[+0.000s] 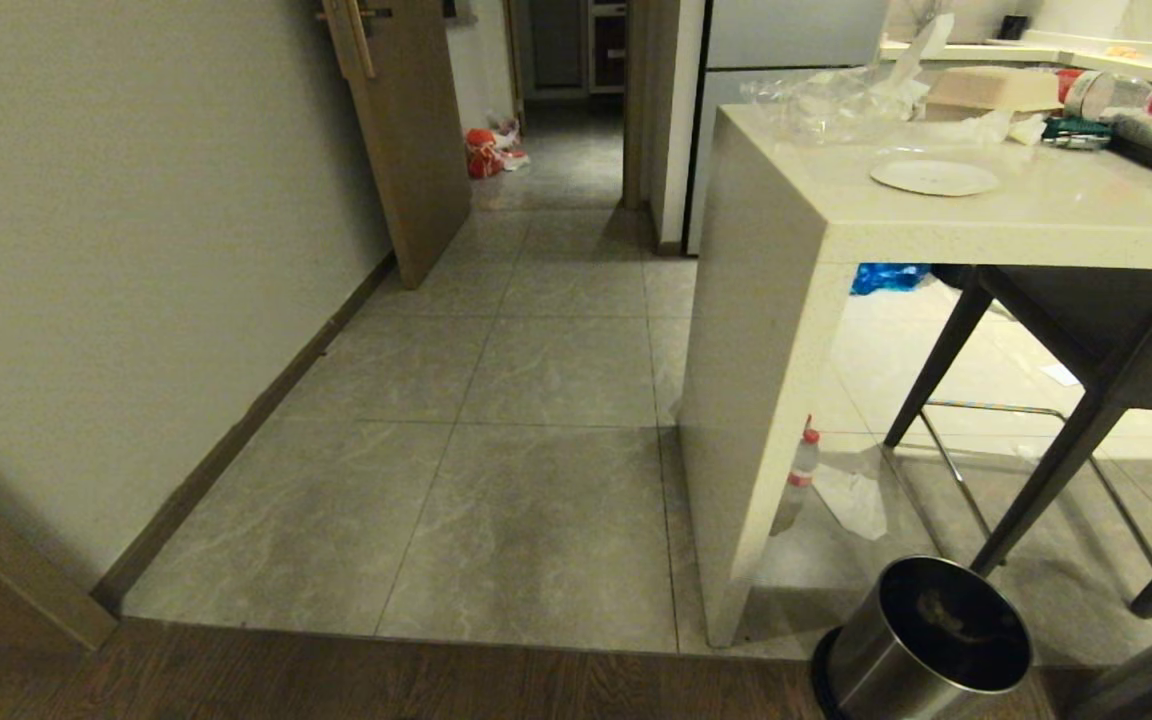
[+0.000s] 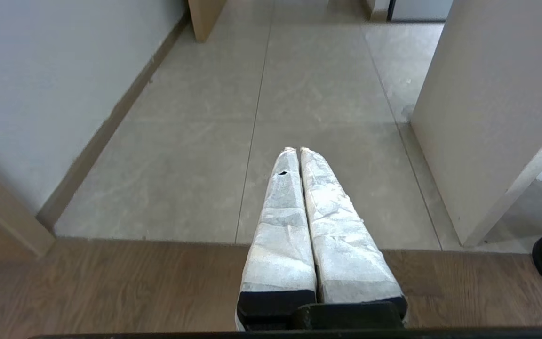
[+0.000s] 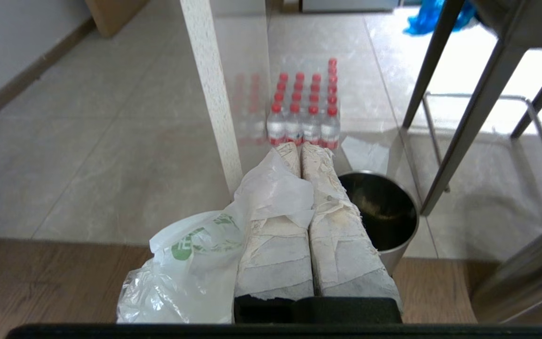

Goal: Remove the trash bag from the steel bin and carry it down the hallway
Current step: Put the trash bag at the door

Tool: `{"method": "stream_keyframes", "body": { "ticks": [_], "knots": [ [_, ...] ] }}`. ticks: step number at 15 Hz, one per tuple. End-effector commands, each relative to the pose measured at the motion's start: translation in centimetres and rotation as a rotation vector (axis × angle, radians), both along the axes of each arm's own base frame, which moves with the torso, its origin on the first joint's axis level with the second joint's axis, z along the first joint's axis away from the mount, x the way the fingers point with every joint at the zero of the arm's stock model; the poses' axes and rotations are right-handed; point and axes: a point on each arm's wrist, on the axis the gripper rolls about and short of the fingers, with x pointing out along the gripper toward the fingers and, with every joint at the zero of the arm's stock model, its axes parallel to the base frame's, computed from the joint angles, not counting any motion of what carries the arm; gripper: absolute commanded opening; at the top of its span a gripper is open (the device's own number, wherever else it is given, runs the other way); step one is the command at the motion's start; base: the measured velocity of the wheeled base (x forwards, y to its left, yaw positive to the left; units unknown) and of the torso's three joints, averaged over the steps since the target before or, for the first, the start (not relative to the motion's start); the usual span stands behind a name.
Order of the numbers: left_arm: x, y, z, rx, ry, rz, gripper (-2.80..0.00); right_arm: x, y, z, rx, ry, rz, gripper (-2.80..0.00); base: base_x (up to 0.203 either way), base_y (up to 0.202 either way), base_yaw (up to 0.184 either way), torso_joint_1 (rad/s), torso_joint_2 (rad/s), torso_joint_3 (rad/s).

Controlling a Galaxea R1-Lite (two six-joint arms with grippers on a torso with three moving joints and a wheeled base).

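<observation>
- The right hand (image 3: 301, 148), fingers pressed together, pinches the trash bag (image 3: 195, 268), which hangs clear of the emptied steel bin (image 3: 381, 212), ready for carrying.
- The left hand (image 2: 298, 150), shut and empty, faces the hallway (image 1: 536, 380).

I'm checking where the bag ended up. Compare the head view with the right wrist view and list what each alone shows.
Only the head view shows the hallway running to a far doorway, an orange-red bag beyond the open door, and the counter top with a plate.

Only the right wrist view shows the right gripper shut on the trash bag, plus a pack of water bottles.

Both show the steel bin with no bag in it, beside the counter's end panel.
</observation>
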Motion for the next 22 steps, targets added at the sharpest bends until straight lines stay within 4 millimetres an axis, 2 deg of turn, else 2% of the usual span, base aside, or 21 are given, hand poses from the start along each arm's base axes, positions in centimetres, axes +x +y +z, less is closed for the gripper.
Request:
{"method": "stream_keyframes", "body": {
  "ticks": [1,10,22],
  "knots": [
    [0.0,0.0,-0.05,0.003,0.0,-0.001,-2.8,0.01,0.0,-0.09,0.0,0.001,0.001,-2.8,0.0,0.0,0.0,0.003,0.0,0.217],
    [0.01,0.0,-0.04,-0.001,0.001,0.002,-2.8,0.01,0.0,-0.09,0.0,0.001,0.001,-2.8,0.0,0.012,-0.001,0.0,0.0,0.032],
    [0.01,0.0,-0.04,-0.001,0.001,0.0,-2.8,0.01,0.0,-0.09,0.0,0.001,0.001,-2.8,0.0,0.191,0.0,0.001,0.0,0.003]
  ]
}}
